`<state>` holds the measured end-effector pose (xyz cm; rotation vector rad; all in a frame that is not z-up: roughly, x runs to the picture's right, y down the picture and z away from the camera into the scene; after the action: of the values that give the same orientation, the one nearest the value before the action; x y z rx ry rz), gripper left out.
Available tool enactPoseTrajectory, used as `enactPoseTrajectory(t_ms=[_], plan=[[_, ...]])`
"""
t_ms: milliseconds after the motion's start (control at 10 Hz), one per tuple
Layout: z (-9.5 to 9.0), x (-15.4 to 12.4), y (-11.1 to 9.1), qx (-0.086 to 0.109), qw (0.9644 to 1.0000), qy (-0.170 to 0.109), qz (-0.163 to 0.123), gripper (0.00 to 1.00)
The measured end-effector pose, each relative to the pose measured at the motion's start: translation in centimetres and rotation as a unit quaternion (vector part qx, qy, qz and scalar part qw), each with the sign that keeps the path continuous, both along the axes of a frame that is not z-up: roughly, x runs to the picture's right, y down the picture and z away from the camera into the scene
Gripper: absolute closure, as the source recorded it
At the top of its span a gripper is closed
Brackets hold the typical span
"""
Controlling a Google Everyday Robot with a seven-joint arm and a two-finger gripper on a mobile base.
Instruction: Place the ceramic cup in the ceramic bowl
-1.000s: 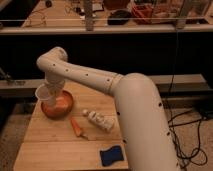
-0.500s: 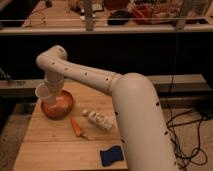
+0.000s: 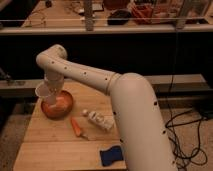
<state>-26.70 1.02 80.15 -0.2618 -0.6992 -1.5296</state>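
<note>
The white ceramic cup (image 3: pixel 43 91) is tilted at the left rim of the orange-brown ceramic bowl (image 3: pixel 59 105), which sits at the back left of the wooden table (image 3: pixel 55 145). My gripper (image 3: pixel 51 89) is at the end of the white arm, right at the cup, over the bowl's left side. The arm's wrist hides the fingers.
An orange carrot (image 3: pixel 77 126) lies in front of the bowl. A white tube-like bottle (image 3: pixel 98 120) lies to its right. A blue cloth (image 3: pixel 110 155) lies near the front edge. My arm crosses the table's right side. A rail and cluttered bench stand behind.
The cup and gripper have stayed in place at the bowl's left rim. Only my upper arm has moved a little to the left.
</note>
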Motion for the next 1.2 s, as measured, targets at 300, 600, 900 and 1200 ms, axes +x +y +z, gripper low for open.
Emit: enactPoseTrajectory(t_ms=[300, 600, 900, 1200], plan=[[0.17, -0.2, -0.05, -0.002, 1.0, 0.0, -0.002, 0.94], [0.41, -0.07, -0.15, -0.003, 1.0, 0.004, -0.002, 0.93], [0.38, -0.35, -0.09, -0.005, 1.0, 0.004, -0.004, 0.82], [0.47, -0.08, 0.02, -0.01, 0.9999, 0.007, -0.006, 0.73]])
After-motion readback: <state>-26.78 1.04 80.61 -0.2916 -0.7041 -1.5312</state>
